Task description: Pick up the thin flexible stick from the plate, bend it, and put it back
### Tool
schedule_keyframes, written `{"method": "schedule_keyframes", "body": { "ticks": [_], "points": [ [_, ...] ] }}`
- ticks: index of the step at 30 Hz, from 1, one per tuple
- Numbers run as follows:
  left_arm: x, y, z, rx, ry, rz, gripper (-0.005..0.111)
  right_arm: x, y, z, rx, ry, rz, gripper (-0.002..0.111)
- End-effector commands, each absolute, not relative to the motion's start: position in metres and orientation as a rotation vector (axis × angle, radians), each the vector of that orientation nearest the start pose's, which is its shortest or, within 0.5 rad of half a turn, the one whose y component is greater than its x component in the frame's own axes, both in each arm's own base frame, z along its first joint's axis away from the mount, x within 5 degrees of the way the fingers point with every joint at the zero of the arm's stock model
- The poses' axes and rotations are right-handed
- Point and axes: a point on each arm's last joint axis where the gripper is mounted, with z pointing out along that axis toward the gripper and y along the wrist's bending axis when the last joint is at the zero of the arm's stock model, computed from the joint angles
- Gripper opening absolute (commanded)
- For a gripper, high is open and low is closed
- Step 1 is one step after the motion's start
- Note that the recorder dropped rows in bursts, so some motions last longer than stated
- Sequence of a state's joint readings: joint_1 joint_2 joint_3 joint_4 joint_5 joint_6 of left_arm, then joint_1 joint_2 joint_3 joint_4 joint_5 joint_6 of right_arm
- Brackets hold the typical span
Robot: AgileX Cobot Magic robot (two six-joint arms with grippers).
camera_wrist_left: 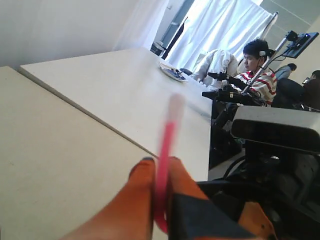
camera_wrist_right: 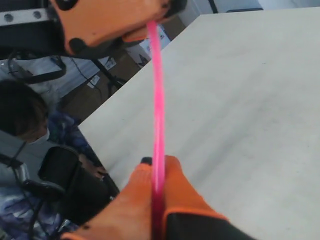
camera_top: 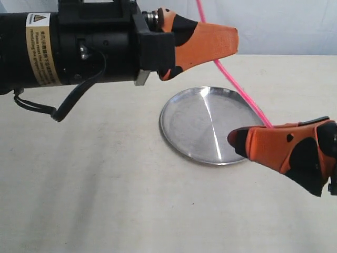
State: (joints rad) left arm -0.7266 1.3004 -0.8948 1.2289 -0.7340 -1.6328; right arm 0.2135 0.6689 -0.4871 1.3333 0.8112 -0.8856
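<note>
The thin flexible stick (camera_top: 239,89) is bright pink and bowed, slanting down from the top edge of the exterior view toward the lower right, above the plate (camera_top: 189,124). My left gripper (camera_top: 231,42) is shut on its upper part, high over the plate's far rim. My right gripper (camera_top: 237,139) is shut on the lower end, over the plate's near right rim. In the left wrist view the stick (camera_wrist_left: 167,135) sticks out blurred between the shut gripper's (camera_wrist_left: 160,162) orange fingers. In the right wrist view the stick (camera_wrist_right: 158,90) spans from my right gripper (camera_wrist_right: 159,162) up to the left gripper (camera_wrist_right: 155,20).
The shiny steel plate lies on a cream tabletop (camera_top: 95,174). The black left arm body (camera_top: 68,47) with a loose cable (camera_top: 63,108) hangs over the table's left half. A seated person (camera_wrist_left: 255,65) and a second table with a dish (camera_wrist_left: 172,74) are beyond the table edge.
</note>
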Motion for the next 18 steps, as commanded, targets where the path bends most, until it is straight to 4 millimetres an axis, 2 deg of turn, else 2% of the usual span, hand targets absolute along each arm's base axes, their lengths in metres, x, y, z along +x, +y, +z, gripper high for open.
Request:
{"method": "schedule_keyframes", "body": {
  "ticks": [1, 6, 11, 14, 17, 18],
  "points": [
    [0.168, -0.229, 0.350, 0.824, 1.548, -1.441, 0.000, 0.087, 0.094, 0.306, -0.533, 1.917, 1.257, -0.001],
    [0.166, -0.229, 0.344, 0.957, 1.527, -1.337, 0.000, 0.084, 0.094, 0.315, -0.527, 1.832, 1.289, -0.001],
    [0.159, -0.228, 0.336, 1.092, 1.567, -1.317, 0.000, 0.091, 0.085, 0.329, -0.484, 1.849, 1.076, -0.001],
    [0.151, -0.226, 0.346, 1.074, 1.529, -1.407, 0.000, 0.098, 0.077, 0.327, -0.438, 1.949, 0.898, -0.001],
    [0.147, -0.221, 0.367, 0.940, 1.429, -1.526, 0.000, 0.108, 0.069, 0.310, -0.411, 2.108, 0.738, -0.001],
    [0.147, -0.220, 0.375, 0.919, 1.383, -1.538, 0.000, 0.111, 0.069, 0.305, -0.397, 2.158, 0.735, -0.001]
  ]
}}
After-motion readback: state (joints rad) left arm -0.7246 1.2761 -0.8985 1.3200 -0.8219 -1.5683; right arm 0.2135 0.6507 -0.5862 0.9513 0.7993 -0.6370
